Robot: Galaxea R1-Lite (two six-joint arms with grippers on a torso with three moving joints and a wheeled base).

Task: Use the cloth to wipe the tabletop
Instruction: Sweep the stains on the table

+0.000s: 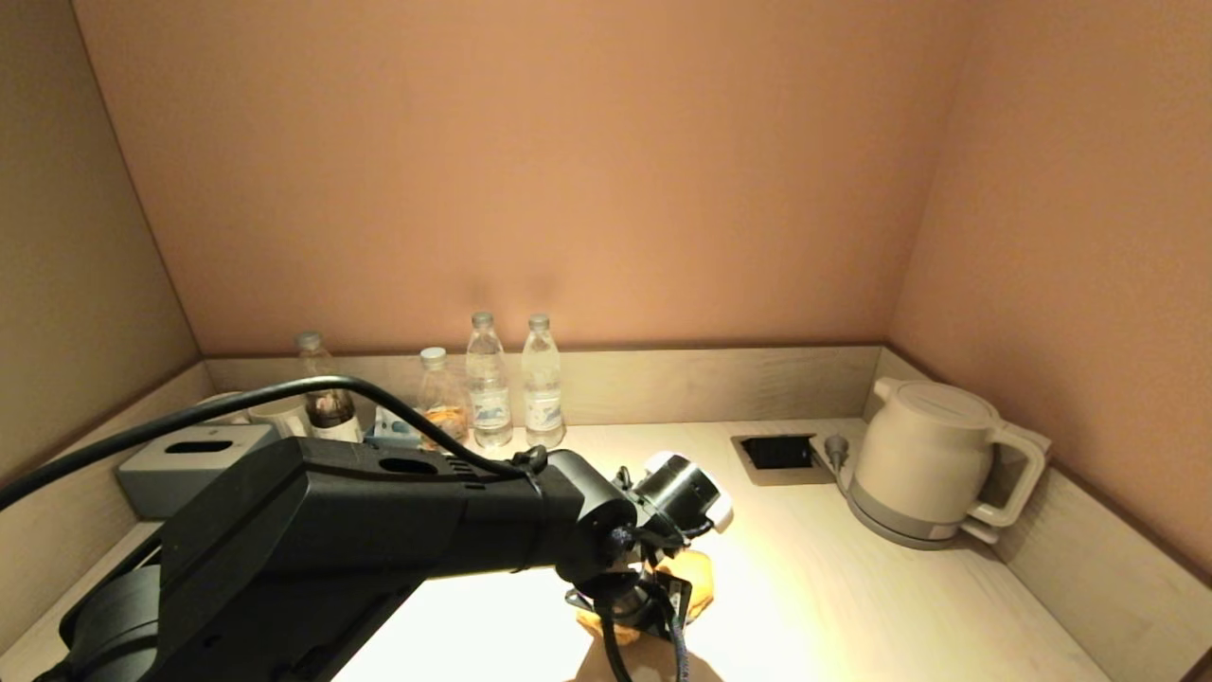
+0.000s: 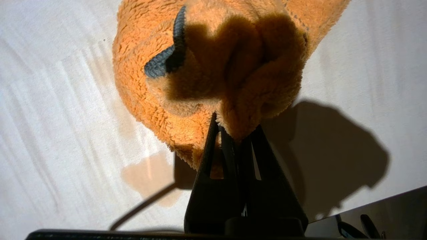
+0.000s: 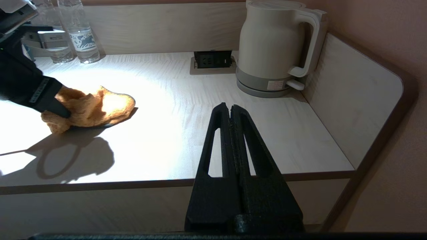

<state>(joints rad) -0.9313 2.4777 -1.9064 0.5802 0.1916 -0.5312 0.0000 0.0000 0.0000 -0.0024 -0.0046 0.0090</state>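
Note:
An orange fluffy cloth point(image 2: 213, 66) with a grey edge strip lies bunched on the pale tabletop point(image 2: 50, 100). My left gripper point(image 2: 235, 128) is shut on a fold of it, pressing it to the surface. In the head view the cloth point(image 1: 696, 573) shows partly under the left arm near the table's front middle. In the right wrist view the cloth point(image 3: 96, 108) and left gripper are over to one side. My right gripper point(image 3: 231, 107) is shut and empty, held off the front edge of the tabletop point(image 3: 173, 133).
A white kettle point(image 1: 933, 464) stands at the right rear beside a recessed socket point(image 1: 778, 453). Several water bottles point(image 1: 516, 384) and a grey box point(image 1: 194, 464) line the back left. Low walls edge the table at back and sides.

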